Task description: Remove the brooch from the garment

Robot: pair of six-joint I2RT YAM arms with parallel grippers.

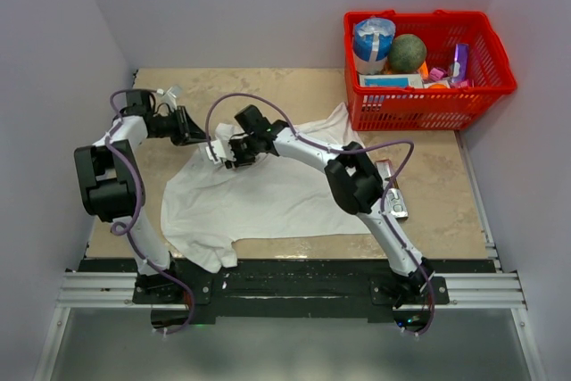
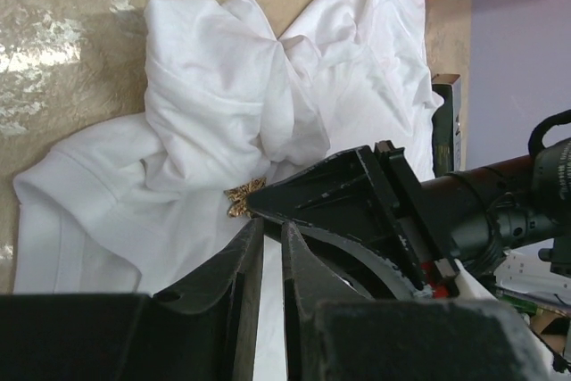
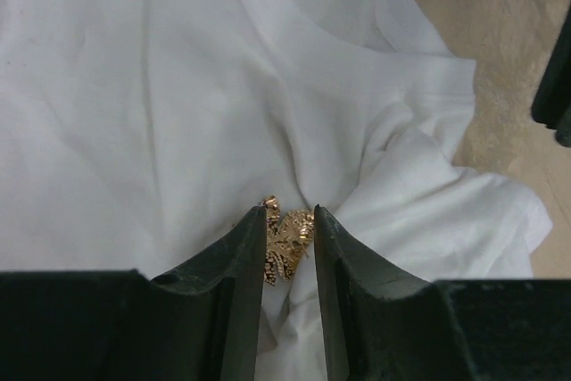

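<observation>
The left gripper [image 2: 270, 226] sits at about 10 o'clock of the shirt [image 1: 268, 198], low over its bunched collar end. Its fingers are pressed nearly together, leaving only a thin slit. White cloth shows through the slit, but whether a fold is caught there cannot be told.

The brooch [image 3: 293, 244] lies just past those fingertips, toward 11 o'clock of them in the left wrist view, at the foot of a thick knot of folds. The right gripper [image 3: 290, 217] is closing around it. The gold star fills the narrow gap between the two jaws, which are still closing on it from both sides. The coming pinch may take the metal alone, though cloth beneath may be nipped too.

The brooch is probably light, hard and rigid. With its spiky outline it is likely to be slippery under smooth pads, so a hold across its widest points suits it best. The shirt is soft and limp and will likely rise with the pin rather than resist. It therefore wants holding down close beside the brooch, not at a far hem. A hidden clasp or pin could snag or tear the weave if it is pulled out crooked.

On the table [image 1: 446, 186], the bar [image 1: 393, 195] lies well off at 3 o'clock of the shirt. The basket [image 1: 410, 110] stands at about 1 o'clock.
</observation>
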